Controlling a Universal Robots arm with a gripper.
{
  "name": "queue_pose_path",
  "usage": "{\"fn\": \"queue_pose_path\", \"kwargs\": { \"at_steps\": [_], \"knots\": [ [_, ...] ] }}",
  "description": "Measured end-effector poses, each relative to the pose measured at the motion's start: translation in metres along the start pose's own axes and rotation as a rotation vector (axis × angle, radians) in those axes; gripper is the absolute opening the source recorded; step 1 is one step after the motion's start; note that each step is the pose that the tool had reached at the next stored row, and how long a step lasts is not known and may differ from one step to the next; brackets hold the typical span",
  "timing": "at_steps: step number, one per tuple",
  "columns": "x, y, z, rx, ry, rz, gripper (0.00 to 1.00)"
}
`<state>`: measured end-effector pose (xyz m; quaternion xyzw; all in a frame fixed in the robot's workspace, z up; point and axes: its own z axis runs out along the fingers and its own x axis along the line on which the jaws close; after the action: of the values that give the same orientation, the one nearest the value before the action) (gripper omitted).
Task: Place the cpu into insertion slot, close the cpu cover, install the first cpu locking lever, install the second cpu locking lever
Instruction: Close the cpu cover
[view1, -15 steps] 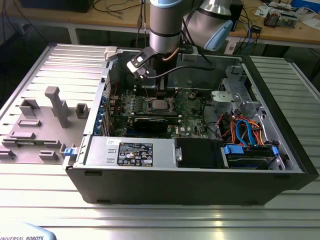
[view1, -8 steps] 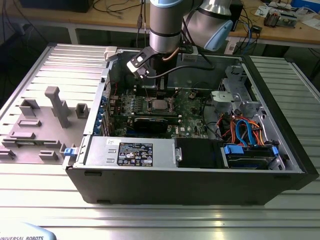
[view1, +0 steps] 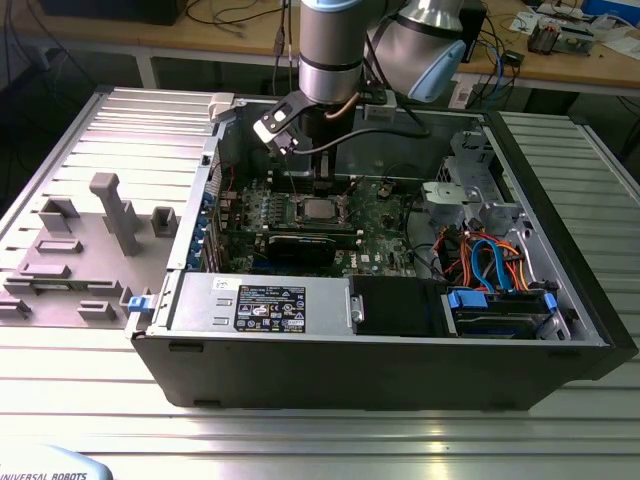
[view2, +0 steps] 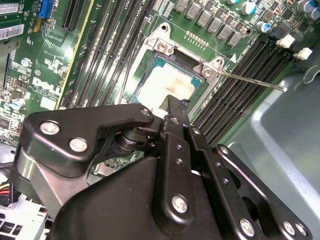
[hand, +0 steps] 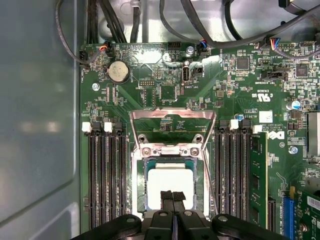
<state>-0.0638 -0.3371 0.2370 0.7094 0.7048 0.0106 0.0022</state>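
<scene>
My gripper: fingers pressed together, nothing between them. Tips over top of cpu; contact unclear. Cpu seated in insertion slot. Cpu cover flipped open beyond socket. Locking lever sticking out free. Memory slots on both sides.

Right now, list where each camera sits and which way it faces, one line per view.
Exterior view: off the arm, above the open computer case, looking down into it; shows the arm and gripper.
First wrist view: on the arm, facing straight down at the motherboard; fingers over the cpu.
Second wrist view: on the arm, slanting past the gripper's black links toward the cpu.
Shared: all three show the cpu in the insertion slot.
</scene>
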Motion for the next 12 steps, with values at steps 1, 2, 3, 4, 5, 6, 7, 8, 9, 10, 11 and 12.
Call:
{"fn": "queue_pose_path", "kwargs": {
  "at_steps": [1, 2, 3, 4, 5, 6, 7, 8, 9, 10, 11, 12],
  "knots": [
    [0.0000, 0.0000, -0.0011, 0.0000, 0.0000, 0.000, 0.11],
    [0.0000, 0.0000, -0.0020, 0.0000, 0.0000, 0.000, 0.11],
    [0.0001, 0.0001, -0.0035, 0.0000, 0.0000, 0.000, 0.11],
    [0.0001, 0.0001, -0.0045, 0.0000, -0.0001, 0.000, 0.11],
    [0.0001, 0.0001, -0.0054, 0.0001, 0.0000, 0.000, 0.11],
    [0.0001, 0.0001, -0.0064, 0.0001, 0.0000, 0.000, 0.11],
    [0.0001, 0.0001, -0.0073, 0.0000, 0.0000, 0.000, 0.11],
    [0.0001, 0.0002, -0.0088, 0.0000, 0.0000, 0.000, 0.11],
    [0.0001, 0.0002, -0.0105, 0.0000, 0.0000, 0.000, 0.11],
    [0.0001, 0.0002, -0.0120, 0.0000, 0.0000, 0.000, 0.11],
    [0.0001, 0.0002, -0.0129, 0.0001, 0.0000, 0.000, 0.11],
    [0.0002, 0.0003, -0.0143, 0.0000, 0.0000, 0.000, 0.11]
  ]
}}
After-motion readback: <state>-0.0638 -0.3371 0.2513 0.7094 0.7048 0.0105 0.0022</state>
